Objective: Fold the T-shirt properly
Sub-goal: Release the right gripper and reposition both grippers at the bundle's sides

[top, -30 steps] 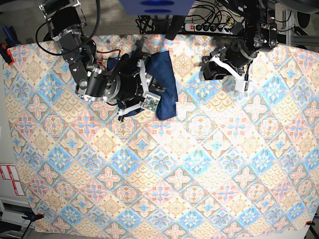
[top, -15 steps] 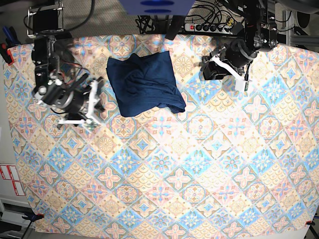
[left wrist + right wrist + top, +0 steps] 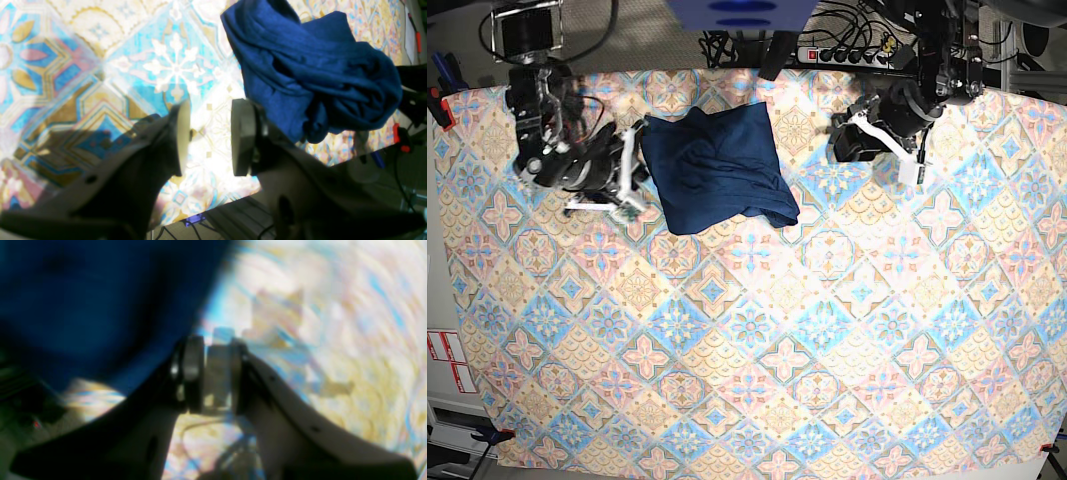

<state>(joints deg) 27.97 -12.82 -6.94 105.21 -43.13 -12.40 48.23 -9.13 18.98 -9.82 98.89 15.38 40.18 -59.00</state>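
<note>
The T-shirt [image 3: 717, 170] lies as a rumpled dark blue folded bundle at the back of the patterned tablecloth [image 3: 757, 330]. My right gripper [image 3: 637, 172] hovers just off the shirt's left edge. In the blurred right wrist view its jaws [image 3: 213, 373] stand open by a narrow gap with nothing between them, and the T-shirt [image 3: 83, 300] fills the upper left. My left gripper [image 3: 845, 140] rests to the right of the shirt, apart from it. Its pads [image 3: 181, 136] are open over bare cloth, with the T-shirt [image 3: 317, 76] ahead of them.
A power strip with cables [image 3: 847, 55] runs behind the table's back edge. A red-handled tool [image 3: 435, 100] sits off the left edge. The table's back edge [image 3: 233, 203] shows close below the left gripper.
My right arm let go of the shirt, swung out to the left, then came back to the shirt's left edge with its jaws narrower. The shirt now lies uncovered. The left arm stayed still.
</note>
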